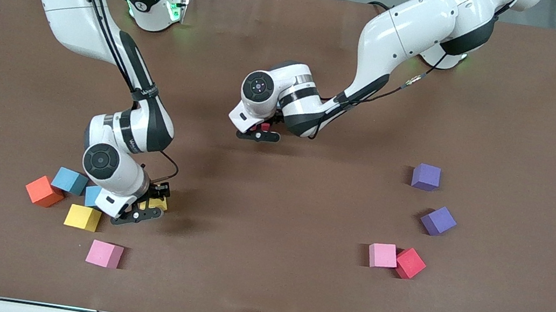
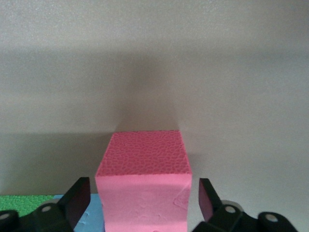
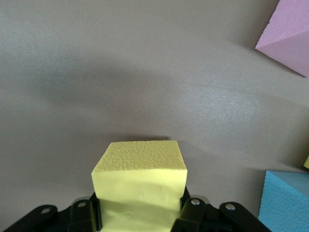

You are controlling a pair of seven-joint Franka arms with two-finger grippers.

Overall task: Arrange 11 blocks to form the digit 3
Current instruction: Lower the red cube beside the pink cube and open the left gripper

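**Front view: the 3 is barely begun, most cubes lie loose**

Front view gives you the tally. Under the left gripper (image 1: pixel 258 132) at mid-worktop only a sliver of pink shows between its fingers. The right gripper (image 1: pixel 148 208) is clenched on a yellow cube (image 1: pixel 158 203), with two blue cubes (image 1: pixel 70 180), the orange cube (image 1: pixel 44 191), a second yellow cube (image 1: pixel 83 217) and a pink cube (image 1: pixel 104 254) scattered close around its fingers. Two purple cubes (image 1: pixel 426 177), another pink cube (image 1: pixel 382 255) and a red cube (image 1: pixel 410 263) sit well apart from both sets of fingers. You have most of the figure left to build.

Left wrist view shows what the front hides: the fingers (image 2: pixel 77 200) stand released, apart from a pink block (image 2: pixel 144 186) between them, which rests against a light blue block (image 2: pixel 94 220) and a green block (image 2: pixel 24 202).

Right wrist view confirms the fingers (image 3: pixel 186 205) grasping the yellow cube, lifted off the worktop (image 3: pixel 145 72).
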